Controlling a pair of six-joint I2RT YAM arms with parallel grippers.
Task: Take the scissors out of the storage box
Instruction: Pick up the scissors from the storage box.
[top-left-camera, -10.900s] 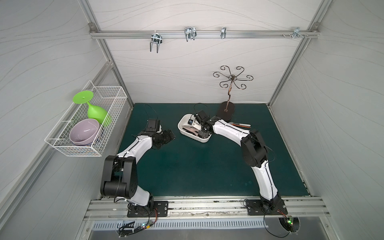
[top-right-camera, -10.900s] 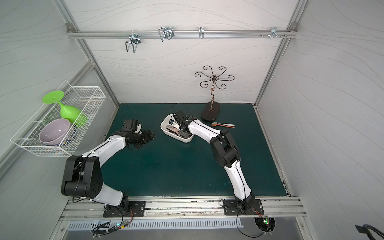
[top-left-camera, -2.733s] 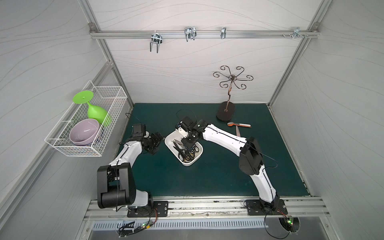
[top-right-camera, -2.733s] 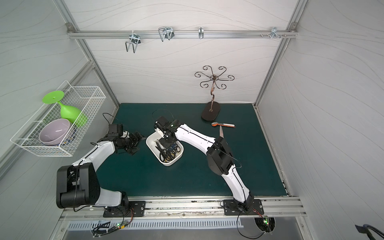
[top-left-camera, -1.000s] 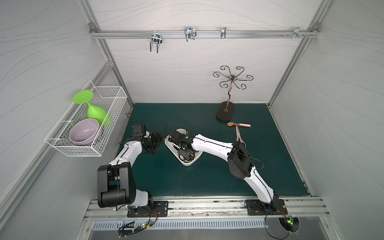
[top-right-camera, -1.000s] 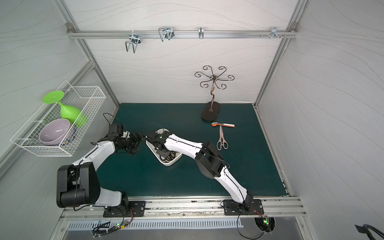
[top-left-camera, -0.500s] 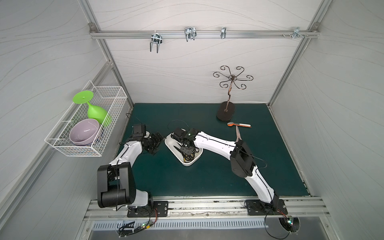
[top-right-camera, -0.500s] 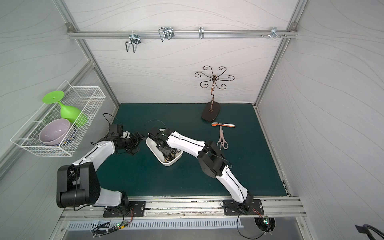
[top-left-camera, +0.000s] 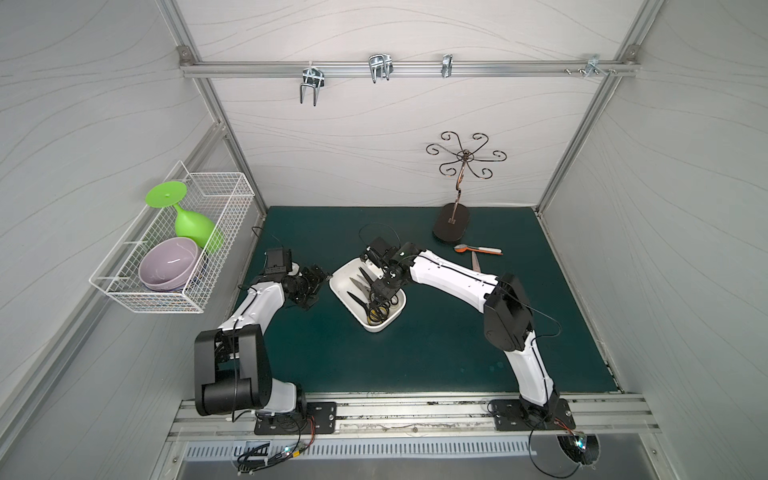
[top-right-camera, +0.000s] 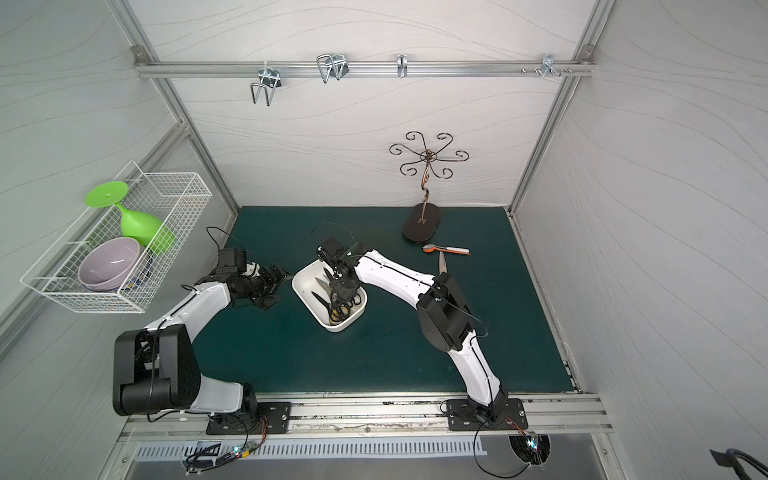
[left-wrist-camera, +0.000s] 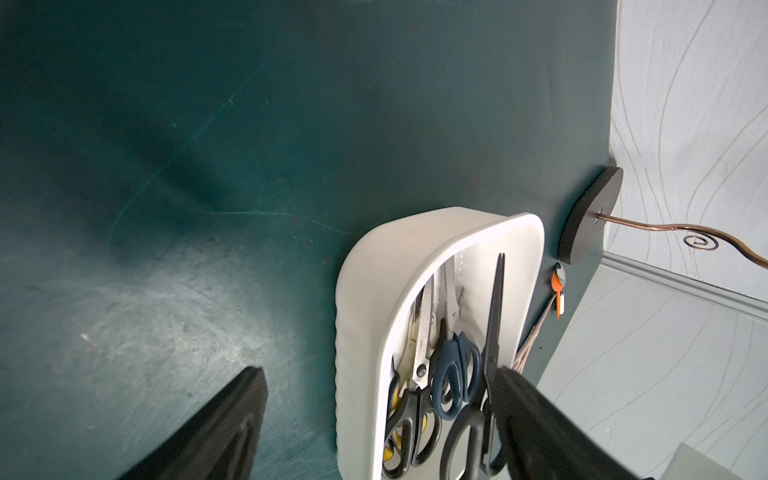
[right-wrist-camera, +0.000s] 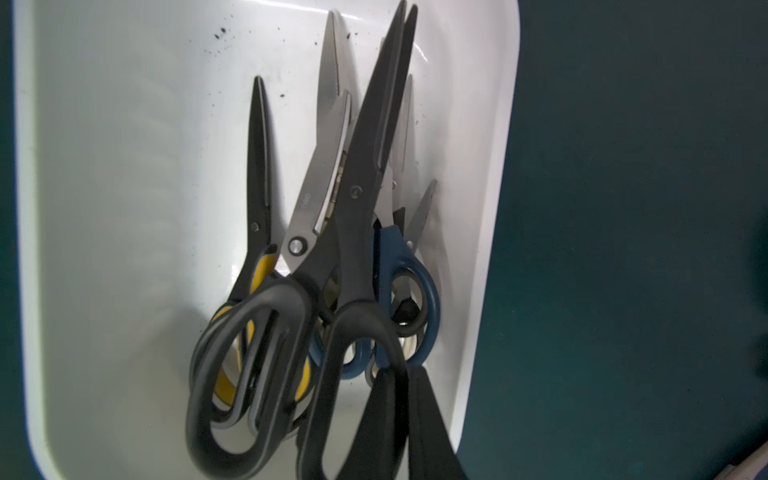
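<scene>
The scissors lie bunched in the storage box, which sits mid-mat between the two arms. All the pairs run along the box's long axis. Their handles are crowded at the end nearer the front, and their blades point toward the back and toward your left arm.

The black pair rides on top of the heap, on the same axis, with its tips reaching the far end wall. The right gripper comes in from the handle end with its fingers drawn together. In the right wrist view they appear to pinch the rim of that pair's handle loop. You cannot tell from here whether the pair is off the box floor.

So I judge you are at the grasp-and-lift step for this pair. The next move calls for a slow rise, handle first, letting the blades trail until the tips clear the rim. Watch the blue and grey loops crowded against it, because they could snag and come up too.

The left gripper waits just beside the box with its fingers spread wide, holding nothing. One pair lies out on the green mat by the orange spoon, so several remain.
</scene>
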